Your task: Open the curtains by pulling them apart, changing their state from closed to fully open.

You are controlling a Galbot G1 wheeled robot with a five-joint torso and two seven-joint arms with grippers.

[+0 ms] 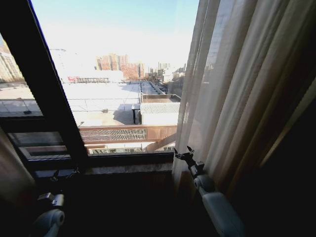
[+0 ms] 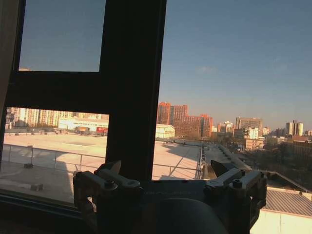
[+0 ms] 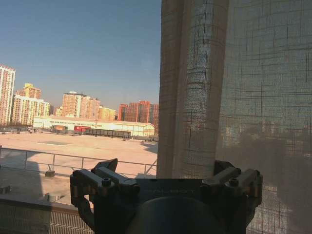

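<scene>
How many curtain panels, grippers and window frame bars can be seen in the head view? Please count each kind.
Sheer curtain panels: 2, the right panel and the left panel
Grippers: 2, the left gripper and the right gripper
Dark window frame bars: 3, the upright bar, the sill bar and the crossbar at the left
Total: 7

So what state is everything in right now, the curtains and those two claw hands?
Right curtain: drawn aside to the right, bunched in pleats, glass bare beside it.
Left curtain: pulled back at the left edge.
Right gripper: open, at the right curtain's inner edge, holding nothing.
Left gripper: open, empty, low before the window frame.
</scene>
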